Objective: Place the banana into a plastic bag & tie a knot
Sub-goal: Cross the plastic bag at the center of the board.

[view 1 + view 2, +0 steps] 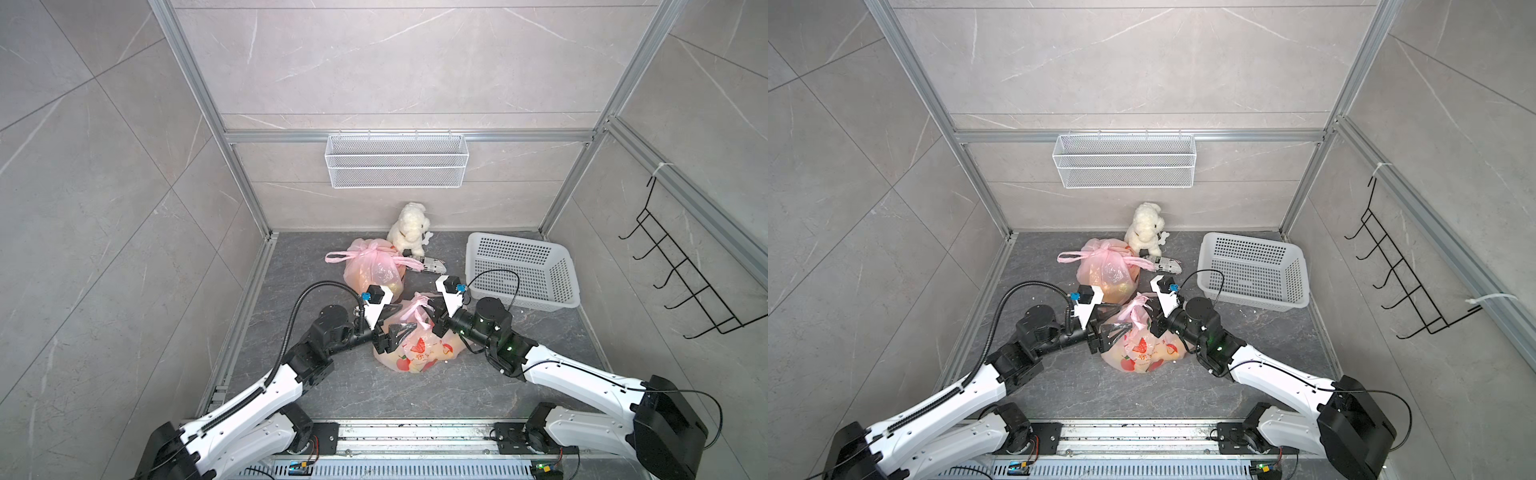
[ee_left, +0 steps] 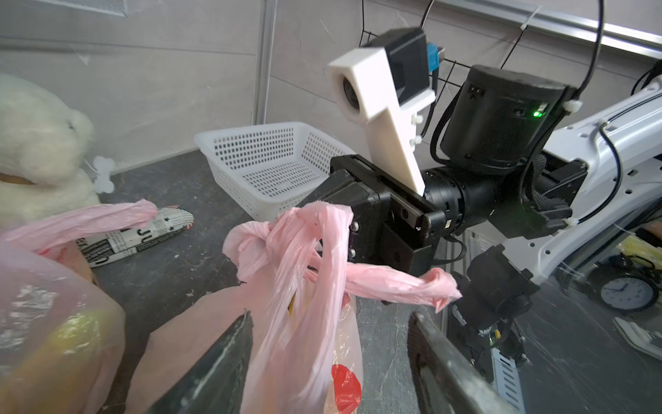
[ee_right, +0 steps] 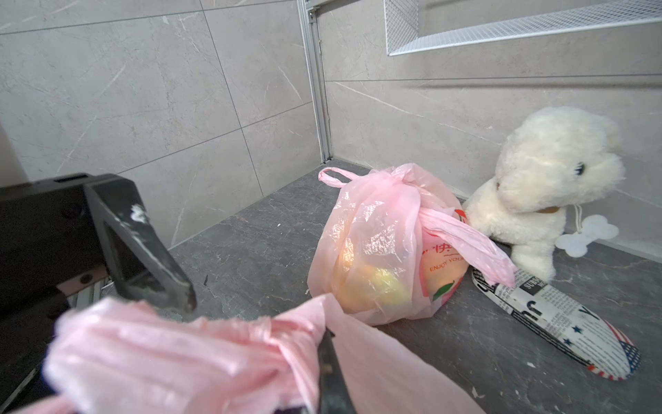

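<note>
Hovering low centre in both top views, our left gripper [image 2: 329, 319] stands spread astride the plastic bag's [image 1: 419, 353] knotted top, while our right gripper [image 1: 434, 318] pinches one pink handle [image 2: 394, 283].

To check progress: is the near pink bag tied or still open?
Tied: the near pink bag has its handles twisted into a knot on top.
</note>
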You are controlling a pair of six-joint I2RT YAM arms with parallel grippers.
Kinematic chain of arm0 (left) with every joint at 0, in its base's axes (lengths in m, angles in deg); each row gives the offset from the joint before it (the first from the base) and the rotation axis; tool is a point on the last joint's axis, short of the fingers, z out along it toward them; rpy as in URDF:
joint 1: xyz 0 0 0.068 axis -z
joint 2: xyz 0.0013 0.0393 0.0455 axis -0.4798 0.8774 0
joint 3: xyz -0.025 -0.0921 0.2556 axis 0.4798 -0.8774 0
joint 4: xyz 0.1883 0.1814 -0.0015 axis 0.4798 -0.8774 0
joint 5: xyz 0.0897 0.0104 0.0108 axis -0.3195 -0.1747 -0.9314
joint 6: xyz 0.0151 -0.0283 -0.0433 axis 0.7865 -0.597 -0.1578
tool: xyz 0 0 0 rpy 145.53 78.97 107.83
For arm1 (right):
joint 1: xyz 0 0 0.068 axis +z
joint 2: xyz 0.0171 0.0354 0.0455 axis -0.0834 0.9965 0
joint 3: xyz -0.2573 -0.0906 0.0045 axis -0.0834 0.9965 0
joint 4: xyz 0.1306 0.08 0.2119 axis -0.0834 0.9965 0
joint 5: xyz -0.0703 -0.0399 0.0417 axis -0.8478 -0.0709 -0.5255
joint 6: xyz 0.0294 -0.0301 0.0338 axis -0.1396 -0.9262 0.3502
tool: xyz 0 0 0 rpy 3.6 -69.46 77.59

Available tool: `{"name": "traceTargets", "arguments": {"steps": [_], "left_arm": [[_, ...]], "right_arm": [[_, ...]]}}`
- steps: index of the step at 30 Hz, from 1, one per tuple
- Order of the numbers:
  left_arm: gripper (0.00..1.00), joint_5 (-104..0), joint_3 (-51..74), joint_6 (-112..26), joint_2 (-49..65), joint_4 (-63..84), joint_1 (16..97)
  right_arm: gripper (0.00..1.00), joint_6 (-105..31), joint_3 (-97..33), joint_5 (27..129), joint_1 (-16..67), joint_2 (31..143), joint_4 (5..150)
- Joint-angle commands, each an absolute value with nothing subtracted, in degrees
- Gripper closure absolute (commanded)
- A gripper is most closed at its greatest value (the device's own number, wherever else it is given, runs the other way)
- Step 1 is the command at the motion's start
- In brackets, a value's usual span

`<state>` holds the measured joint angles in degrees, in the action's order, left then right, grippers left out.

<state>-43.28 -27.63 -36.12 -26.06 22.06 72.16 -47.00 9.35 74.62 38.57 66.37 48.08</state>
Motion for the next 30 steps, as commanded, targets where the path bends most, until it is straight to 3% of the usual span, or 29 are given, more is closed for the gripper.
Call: {"name": "traceTargets", "arguments": {"steps": [1,7,16,30], "left_arm": [[0.24,-49.42,-25.31,-35.28,-29.26,14.98,71.74],[0.28,-55.74,-22.03,-39.22,-27.18,12.43,67.78],[0.32,-46.22,-19.11,-42.22,-14.61,16.9,65.59],[0.38,-47.58,-23.07,-46.31,-5.14,36.05,74.55]], "right_arm": [[1.0,-46.91,9.75,75.75,38.28,65.73,45.56],[1.0,-47.36,9.66,76.18,38.28,65.42,46.22],[1.0,-47.06,9.5,77.01,38.28,65.72,45.96],[1.0,-43.06,10.45,82.15,36.24,67.93,40.23]]}}
